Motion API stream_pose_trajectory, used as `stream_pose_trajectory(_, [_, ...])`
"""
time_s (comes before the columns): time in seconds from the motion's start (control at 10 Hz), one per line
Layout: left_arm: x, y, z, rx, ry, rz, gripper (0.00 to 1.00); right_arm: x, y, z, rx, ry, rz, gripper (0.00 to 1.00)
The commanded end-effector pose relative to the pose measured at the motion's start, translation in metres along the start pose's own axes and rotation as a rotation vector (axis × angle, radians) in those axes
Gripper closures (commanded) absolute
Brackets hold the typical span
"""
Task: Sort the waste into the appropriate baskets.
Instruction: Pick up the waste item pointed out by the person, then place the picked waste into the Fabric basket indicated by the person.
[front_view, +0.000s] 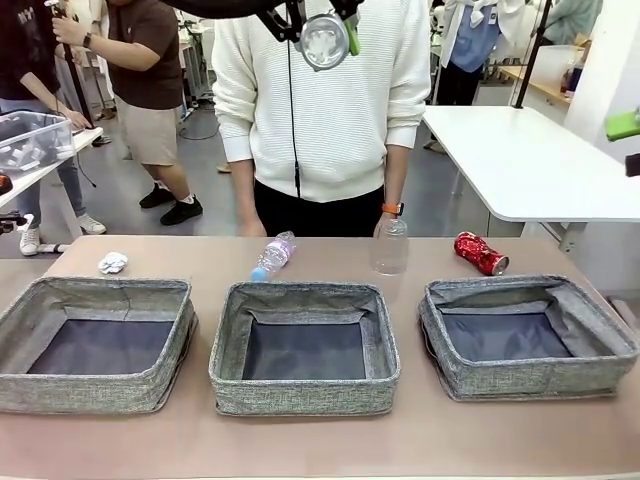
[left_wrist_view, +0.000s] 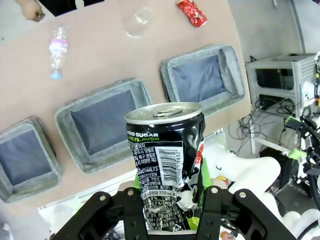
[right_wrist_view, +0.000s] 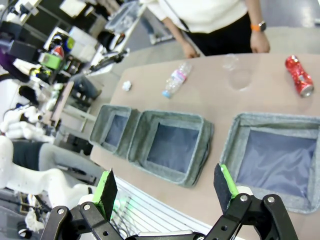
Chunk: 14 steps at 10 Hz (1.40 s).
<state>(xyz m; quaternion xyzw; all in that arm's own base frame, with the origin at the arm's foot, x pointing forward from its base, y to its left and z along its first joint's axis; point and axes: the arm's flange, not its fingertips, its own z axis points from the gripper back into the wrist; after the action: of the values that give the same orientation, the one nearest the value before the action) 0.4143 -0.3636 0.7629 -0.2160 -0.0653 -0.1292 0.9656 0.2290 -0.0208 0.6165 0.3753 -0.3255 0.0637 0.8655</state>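
My left gripper (left_wrist_view: 167, 192) is shut on a crushed silver-topped can (left_wrist_view: 167, 160) with black print, held on its side high over the table; the front view shows the can's underside (front_view: 324, 42) in front of the person's chest. Three grey baskets sit in a row: left (front_view: 95, 345), middle (front_view: 305, 345), right (front_view: 530, 335). Behind them on the table lie a paper ball (front_view: 113, 263), a clear bottle with a blue cap (front_view: 272, 256), an upright clear cup (front_view: 390, 245) and a red can (front_view: 481, 252). My right gripper (right_wrist_view: 166, 187) is open and holds nothing, high above the baskets.
A person in a white sweater (front_view: 320, 110) stands at the table's far side with one hand (front_view: 392, 212) by the cup. A white table (front_view: 530, 160) stands at the back right. Other people stand at the back left.
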Motion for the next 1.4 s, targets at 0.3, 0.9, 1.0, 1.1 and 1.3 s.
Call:
stream_pose_trajectory(0.3, [-0.0016, -0.0011, 0.0049, -0.014, -0.001, 0.002, 0.55, 0.0007, -0.0006, -0.0016, 0.027, -0.007, 0.018, 0.0])
stream_pose_trajectory(0.9, [-0.0016, -0.0011, 0.0049, -0.014, -0.001, 0.002, 0.55, 0.0007, -0.0006, -0.0016, 0.027, -0.007, 0.018, 0.0])
stream_pose_trajectory(1.0, [-0.0016, -0.0011, 0.0049, -0.014, -0.001, 0.002, 0.55, 0.0007, -0.0006, -0.0016, 0.027, -0.007, 0.018, 0.0])
stream_pose_trajectory(1.1, [-0.0016, -0.0011, 0.0049, -0.014, -0.001, 0.002, 0.55, 0.0007, -0.0006, -0.0016, 0.027, -0.007, 0.018, 0.0])
stream_pose_trajectory(1.3, [-0.0016, -0.0011, 0.0049, -0.014, -0.001, 0.002, 0.55, 0.0007, -0.0006, -0.0016, 0.027, -0.007, 0.018, 0.0])
